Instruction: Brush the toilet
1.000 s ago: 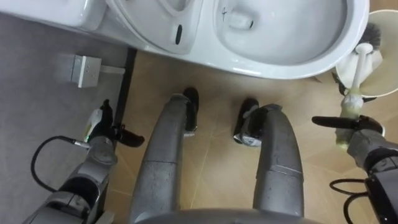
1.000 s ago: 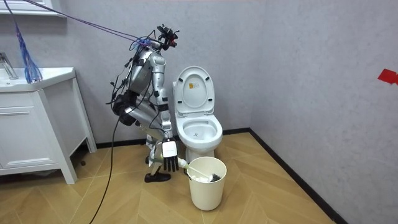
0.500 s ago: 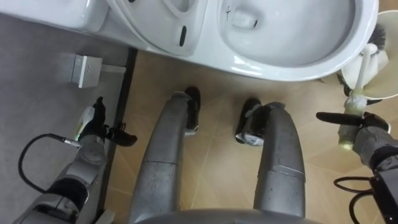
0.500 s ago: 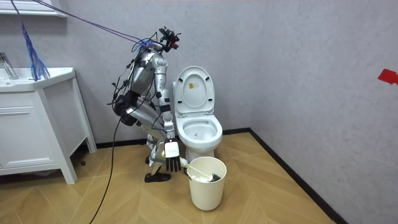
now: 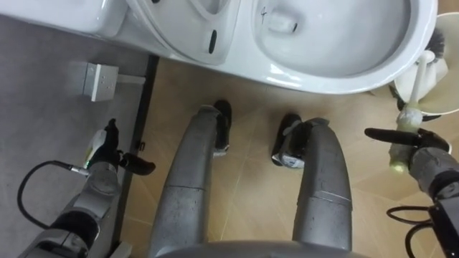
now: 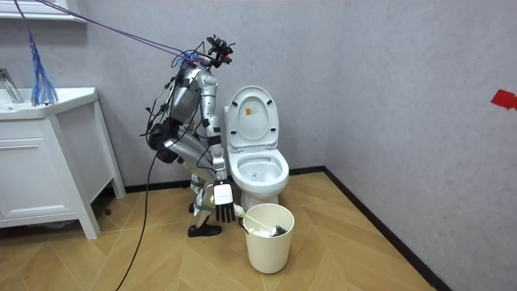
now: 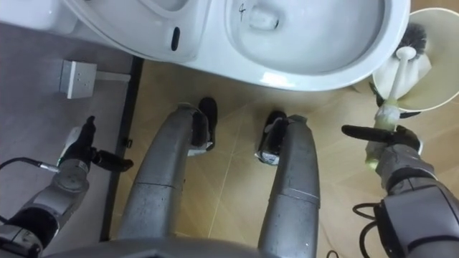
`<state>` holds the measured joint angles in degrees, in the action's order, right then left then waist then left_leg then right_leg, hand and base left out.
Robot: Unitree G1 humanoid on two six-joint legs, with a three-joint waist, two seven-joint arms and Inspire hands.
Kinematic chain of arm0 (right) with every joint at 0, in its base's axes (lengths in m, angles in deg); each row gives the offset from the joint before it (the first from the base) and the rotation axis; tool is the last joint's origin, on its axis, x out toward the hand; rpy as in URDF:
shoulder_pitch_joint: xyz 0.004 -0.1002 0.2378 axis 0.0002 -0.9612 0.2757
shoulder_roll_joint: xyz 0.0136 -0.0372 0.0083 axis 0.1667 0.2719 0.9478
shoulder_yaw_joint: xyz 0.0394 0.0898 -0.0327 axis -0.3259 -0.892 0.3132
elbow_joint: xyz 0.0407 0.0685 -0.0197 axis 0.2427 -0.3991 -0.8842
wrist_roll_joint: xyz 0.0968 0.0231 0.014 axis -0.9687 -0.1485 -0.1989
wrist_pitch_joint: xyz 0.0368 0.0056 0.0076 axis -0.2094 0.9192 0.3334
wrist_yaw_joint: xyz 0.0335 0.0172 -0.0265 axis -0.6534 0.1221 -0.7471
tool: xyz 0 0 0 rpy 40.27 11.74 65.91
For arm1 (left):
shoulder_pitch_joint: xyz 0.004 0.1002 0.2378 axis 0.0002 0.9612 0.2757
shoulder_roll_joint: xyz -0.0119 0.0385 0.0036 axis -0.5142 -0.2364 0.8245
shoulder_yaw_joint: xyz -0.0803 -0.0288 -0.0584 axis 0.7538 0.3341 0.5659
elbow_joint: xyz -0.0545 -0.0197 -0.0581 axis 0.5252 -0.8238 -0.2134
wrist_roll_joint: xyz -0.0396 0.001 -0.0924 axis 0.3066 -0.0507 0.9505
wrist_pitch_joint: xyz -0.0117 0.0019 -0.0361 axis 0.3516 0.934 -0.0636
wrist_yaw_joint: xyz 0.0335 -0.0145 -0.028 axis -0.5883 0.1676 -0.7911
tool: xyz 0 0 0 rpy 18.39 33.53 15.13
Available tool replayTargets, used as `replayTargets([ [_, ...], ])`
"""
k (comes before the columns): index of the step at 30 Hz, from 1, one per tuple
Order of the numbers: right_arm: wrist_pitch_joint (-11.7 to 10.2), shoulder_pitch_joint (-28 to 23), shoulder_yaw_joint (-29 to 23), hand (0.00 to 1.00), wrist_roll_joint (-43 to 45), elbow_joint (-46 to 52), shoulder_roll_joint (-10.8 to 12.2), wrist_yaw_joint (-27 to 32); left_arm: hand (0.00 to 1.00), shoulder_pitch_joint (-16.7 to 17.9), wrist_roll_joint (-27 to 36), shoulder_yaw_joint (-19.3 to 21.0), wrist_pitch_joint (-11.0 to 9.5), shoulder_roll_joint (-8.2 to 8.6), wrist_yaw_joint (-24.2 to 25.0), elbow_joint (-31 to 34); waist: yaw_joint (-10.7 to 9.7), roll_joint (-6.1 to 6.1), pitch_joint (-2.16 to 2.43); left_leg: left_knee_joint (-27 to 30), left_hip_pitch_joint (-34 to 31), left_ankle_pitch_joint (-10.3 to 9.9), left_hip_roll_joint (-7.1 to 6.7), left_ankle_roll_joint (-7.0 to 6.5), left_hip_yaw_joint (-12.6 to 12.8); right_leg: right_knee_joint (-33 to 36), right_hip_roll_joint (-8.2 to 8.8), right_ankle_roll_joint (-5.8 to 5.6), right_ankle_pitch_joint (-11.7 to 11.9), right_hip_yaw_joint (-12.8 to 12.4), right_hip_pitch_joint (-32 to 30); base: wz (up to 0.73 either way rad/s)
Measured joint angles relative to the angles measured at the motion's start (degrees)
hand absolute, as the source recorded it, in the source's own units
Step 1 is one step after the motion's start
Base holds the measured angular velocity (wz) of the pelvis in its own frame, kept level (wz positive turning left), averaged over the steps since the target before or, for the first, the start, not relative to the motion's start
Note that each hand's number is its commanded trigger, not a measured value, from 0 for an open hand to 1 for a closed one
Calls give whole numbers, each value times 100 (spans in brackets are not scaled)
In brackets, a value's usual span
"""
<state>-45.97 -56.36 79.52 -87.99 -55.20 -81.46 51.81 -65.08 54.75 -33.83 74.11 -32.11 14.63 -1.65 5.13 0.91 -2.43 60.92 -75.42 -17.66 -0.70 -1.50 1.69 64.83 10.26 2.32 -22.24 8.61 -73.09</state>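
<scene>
- Left eye view: one toilet [image 5: 323, 75] is seen from above. Its bowl and raised seat are cut off by the upper edge.
- One brush [image 5: 406, 120] is found at the right edge. Its pale handle is clasped by the right hand [image 5: 424, 154], whose fingers are curled round it while the thumb is stretched out toward the legs. The far side of the grasp is hidden by the hand itself.
- The brush's dark bristle head is sunk in the one bin [image 5: 446, 82], which is cut off by the right edge.
- The left hand [image 5: 106, 154] is seen low on the left, near the dark skirting board [image 5: 147, 86]. Its fingers are spread apart and nothing is held.
- One small white box [image 5: 97, 80] is fixed on the grey wall; what it is cannot be told.
- Right eye view: more of the bin is shown, with the bristle head against its inner wall.
- Room view: the robot is bent forward beside the toilet, between it and one white cabinet [image 6: 48, 174]. The right hand hangs at the bin's rim, and the grasp is too small to be made out. One red mark [image 6: 504, 99] is cut off at the right edge.
</scene>
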Motion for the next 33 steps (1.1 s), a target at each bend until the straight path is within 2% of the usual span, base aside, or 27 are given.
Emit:
replayTargets([
  [6, 17, -31, 1, 100, 29, -6, -14, -126, 0, 3, 103, 2, 49, -5, 46, -19, -6, -6, 3, -9, 1, 5, -17, -9, 1, -1, 32, -2, 1, 16, 5, 0],
  [8, 129, -47, 6, 100, 30, -11, -17, -121, 0, 3, 111, 5, 82, -5, 112, -21, -9, -10, 3, -12, 0, 6, -21, -11, 1, -2, 43, -1, 1, 25, 6, 0],
  [14, 236, -60, 55, 100, 28, -18, -20, -122, 0, 3, 515, 2, 106, -6, 122, -22, -18, -14, 3, -14, -3, 6, -19, -11, 0, -8, 42, -2, 1, 28, 5, 0],
  [26, 321, -68, 209, 100, -146, -41, -22, -117, 0, 98, 667, 2, 190, -37, 105, -27, -8, -21, 5, -10, -4, 4, -5, -9, -2, -17, 28, 3, 4, 34, 7, 0],
  [33, 379, -106, 222, 100, -180, -46, -22, -121, 0, 158, 764, 7, 221, -76, 66, -16, 28, -18, 8, -25, 60, 10, -3, -18, -50, -85, 45, 5, 13, 126, 133, 0],
])
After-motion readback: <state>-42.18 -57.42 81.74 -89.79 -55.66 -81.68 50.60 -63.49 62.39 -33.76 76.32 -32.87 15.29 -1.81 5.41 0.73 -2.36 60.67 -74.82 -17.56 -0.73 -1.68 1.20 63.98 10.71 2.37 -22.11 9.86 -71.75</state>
